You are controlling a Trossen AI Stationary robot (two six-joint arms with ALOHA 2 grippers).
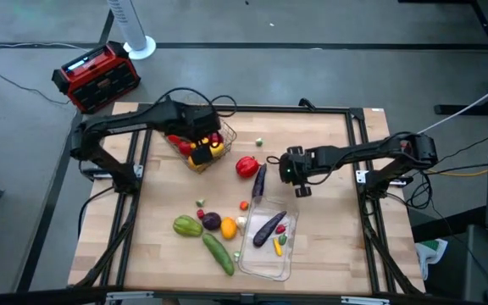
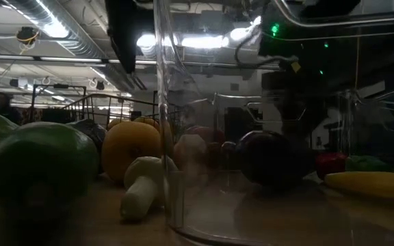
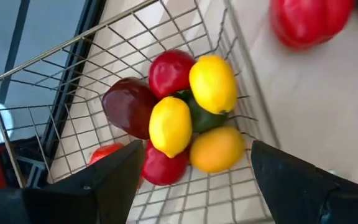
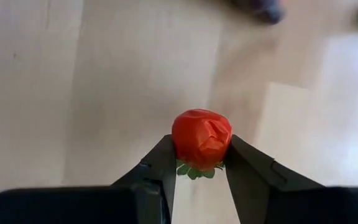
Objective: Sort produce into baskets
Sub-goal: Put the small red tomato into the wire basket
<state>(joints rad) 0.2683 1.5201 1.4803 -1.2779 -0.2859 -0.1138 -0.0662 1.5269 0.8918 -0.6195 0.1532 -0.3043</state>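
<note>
Sorting looks roughly half done, judging by what lies where. Right gripper (image 4: pixel 199 163) sits near the table's middle, fingers closed on a small red tomato-like toy fruit with a green leafy cap (image 4: pixel 201 138), just clear of the pale wooden tabletop (image 4: pixel 73 93). Left gripper (image 3: pixel 191 171) hovers over the square bronze wire-mesh basket (image 1: pixel 224 135), fingers spread wide, holding nothing; under it lie two yellow lemons, red and dark red round fruits and an orange one (image 3: pixel 215 148). Clear rounded plastic tray (image 1: pixel 257 263) already holds a purple eggplant (image 1: pixel 268 227) and small yellow and red pieces. Loose on the wood: big red pepper (image 1: pixel 246 166), green squash (image 1: pixel 187 226), long green cucumber (image 1: pixel 218 252), several small pieces.
</note>
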